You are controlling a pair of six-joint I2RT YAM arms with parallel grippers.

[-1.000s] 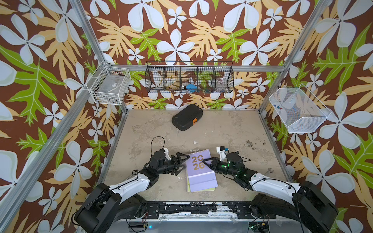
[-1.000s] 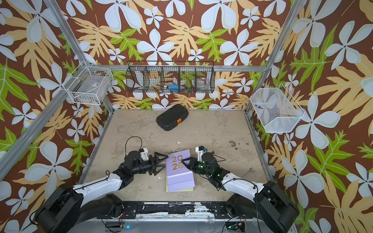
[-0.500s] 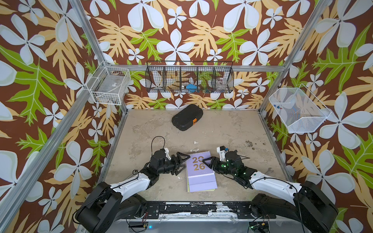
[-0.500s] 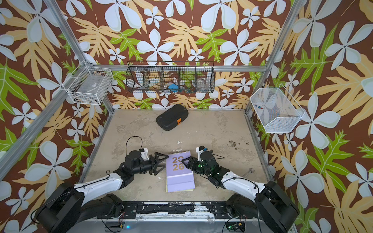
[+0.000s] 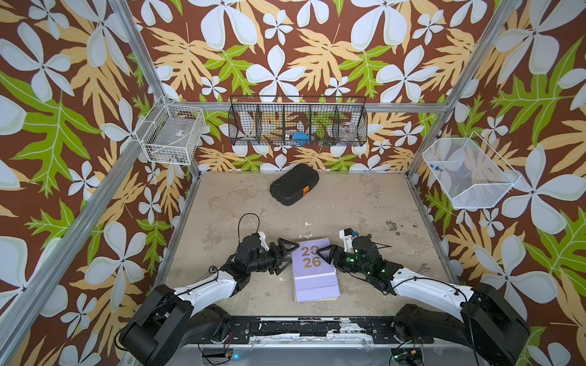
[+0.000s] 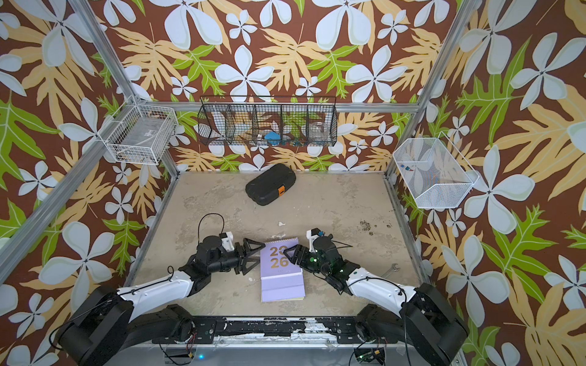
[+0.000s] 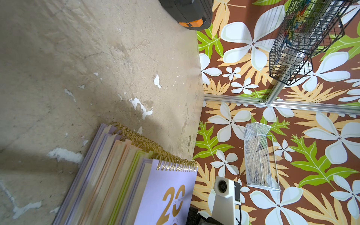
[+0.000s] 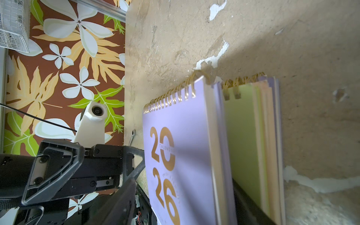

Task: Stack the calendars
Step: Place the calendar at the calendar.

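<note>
Calendars (image 5: 315, 282) between left gripper (image 5: 293, 253), right gripper (image 5: 322, 256)

The top calendar (image 5: 312, 263) hides most of the other calendars' (image 7: 109, 175) covers; the left wrist view crops the black case (image 7: 185, 9).

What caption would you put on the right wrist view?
Top lilac calendar lying on the stack, lime green calendar exposed beneath, right gripper's fingers straddling the cover.
</note>
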